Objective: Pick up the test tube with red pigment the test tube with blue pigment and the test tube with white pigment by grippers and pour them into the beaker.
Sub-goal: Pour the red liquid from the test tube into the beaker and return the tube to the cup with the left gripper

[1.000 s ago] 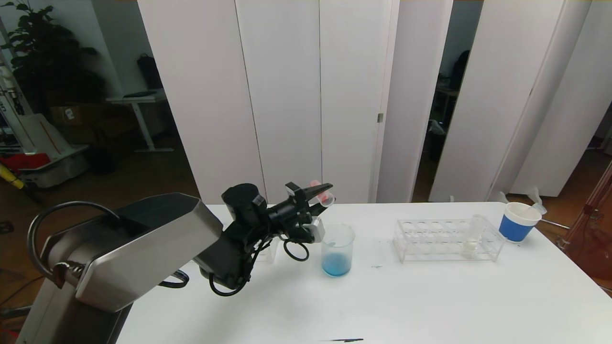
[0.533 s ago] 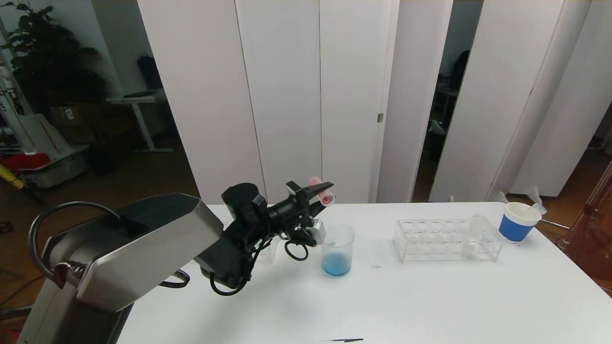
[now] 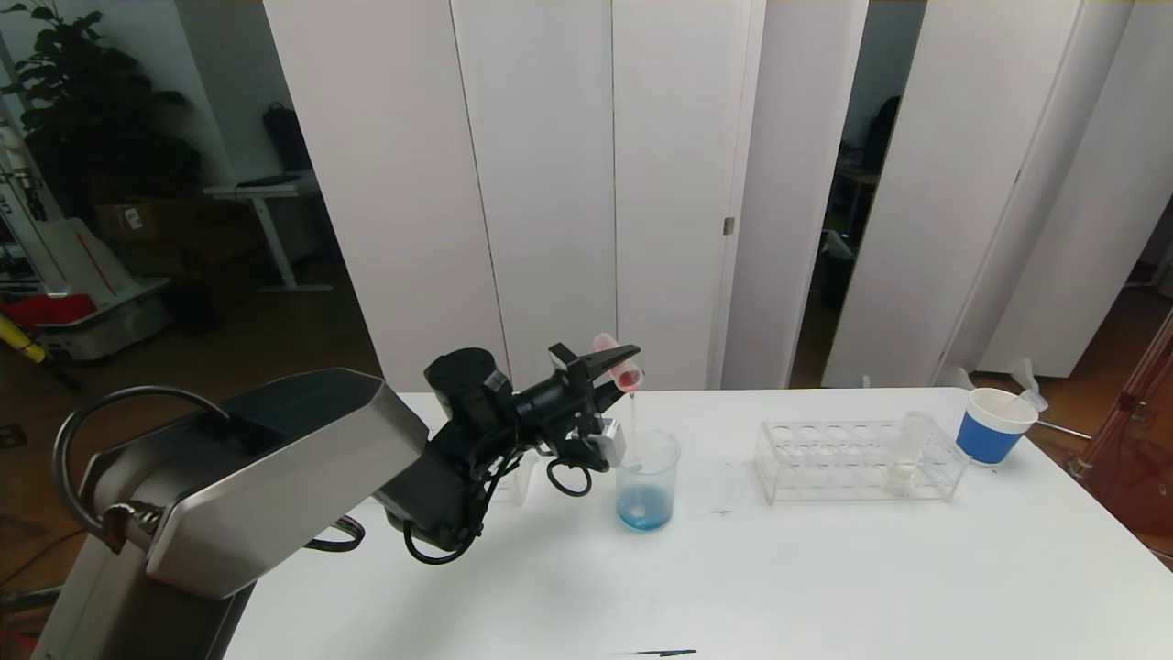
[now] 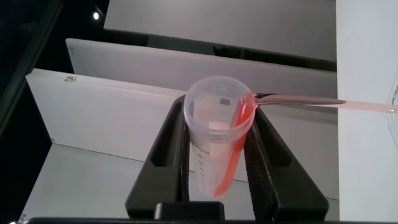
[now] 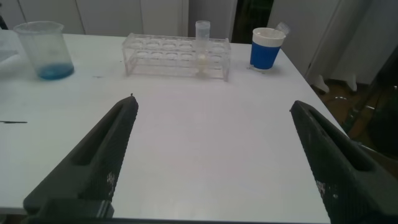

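Observation:
My left gripper (image 3: 621, 364) is shut on the test tube with red pigment (image 3: 616, 360) and holds it tilted, mouth down, above the beaker (image 3: 647, 477). A thin pink stream (image 3: 632, 417) falls from the tube's mouth into the beaker, which has blue liquid at its bottom. In the left wrist view the tube (image 4: 217, 134) sits between the fingers with red liquid running along its wall. The test tube with white pigment (image 3: 905, 454) stands in the clear rack (image 3: 825, 458). The test tube with blue pigment is out of view. My right gripper (image 5: 212, 103) is open and empty over the table.
A blue-and-white paper cup (image 3: 994, 426) stands at the table's far right corner, to the right of the rack. A small clear object (image 3: 515, 481) is partly hidden behind my left arm. A dark mark (image 3: 655, 653) lies on the table.
The left gripper has tipped the red tube further mouth-down. The red liquid has run to the mouth and now streams into the beaker.

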